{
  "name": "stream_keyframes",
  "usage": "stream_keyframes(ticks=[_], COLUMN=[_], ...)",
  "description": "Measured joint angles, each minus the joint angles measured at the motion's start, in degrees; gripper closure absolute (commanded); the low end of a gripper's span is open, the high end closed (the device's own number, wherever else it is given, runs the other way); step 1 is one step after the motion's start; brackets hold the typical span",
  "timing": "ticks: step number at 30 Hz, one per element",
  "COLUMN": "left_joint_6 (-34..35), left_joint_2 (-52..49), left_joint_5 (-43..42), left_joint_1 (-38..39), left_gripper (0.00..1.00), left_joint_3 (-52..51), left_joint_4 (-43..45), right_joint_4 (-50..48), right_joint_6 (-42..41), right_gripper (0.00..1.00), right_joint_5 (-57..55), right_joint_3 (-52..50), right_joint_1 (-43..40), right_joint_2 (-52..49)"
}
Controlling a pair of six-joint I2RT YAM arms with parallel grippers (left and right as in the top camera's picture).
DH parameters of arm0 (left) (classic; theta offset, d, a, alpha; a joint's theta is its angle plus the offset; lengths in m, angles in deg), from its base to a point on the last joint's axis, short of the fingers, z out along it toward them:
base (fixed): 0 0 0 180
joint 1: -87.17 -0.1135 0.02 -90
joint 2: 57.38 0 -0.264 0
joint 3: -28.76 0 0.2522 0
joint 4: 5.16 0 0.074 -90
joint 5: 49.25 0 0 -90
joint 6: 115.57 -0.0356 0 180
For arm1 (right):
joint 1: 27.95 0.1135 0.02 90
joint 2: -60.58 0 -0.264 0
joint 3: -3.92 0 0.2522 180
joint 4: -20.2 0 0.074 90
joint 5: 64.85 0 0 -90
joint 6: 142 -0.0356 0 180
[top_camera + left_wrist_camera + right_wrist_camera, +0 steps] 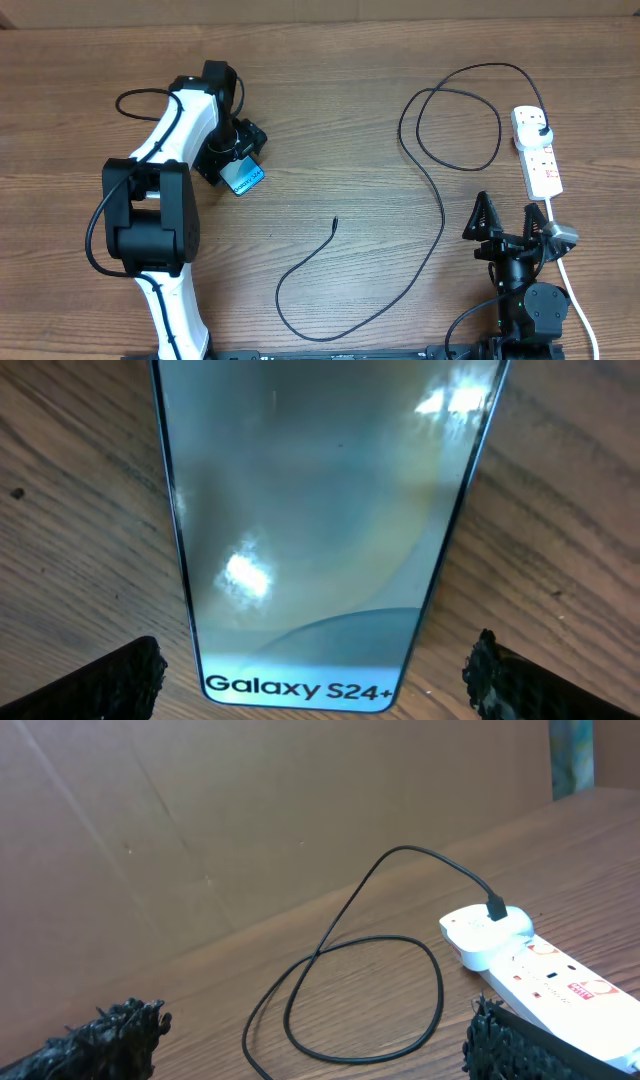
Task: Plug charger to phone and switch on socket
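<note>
The phone lies flat on the wooden table, its teal screen lit and reading "Galaxy S24+". My left gripper hovers over its near end, open, with one finger on each side, both clear of the phone's edges. The charger is a thin black cable; its free tip rests mid-table, far from the phone. Its other end is plugged in at the far end of the white socket. My right gripper stands open and empty near the socket, facing a loop of the cable.
The socket's white cord runs down past the right arm's base to the front edge. A brown cardboard wall backs the table. The cable's long curve crosses the front middle of the table.
</note>
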Motion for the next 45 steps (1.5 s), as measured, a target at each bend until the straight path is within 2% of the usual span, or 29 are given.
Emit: stream_keyframes(ticks=[13, 45], left_joint_6=[-0.2, 1.4], left_joint_2=[-0.6, -1.3], left_joint_5=[3.1, 3.6], left_joint_1=[0.0, 0.0], left_gripper=[0.0, 0.0], left_joint_3=[0.0, 0.0], left_joint_4=[0.5, 2.9], right_joint_4=[0.0, 0.0], right_joint_6=[0.0, 0.0], right_gripper=[0.0, 0.0], right_joint_5=[0.0, 0.0], right_joint_3=[0.0, 0.0], right_joint_1=[0.0, 0.0], right_joint_2=[0.0, 0.0])
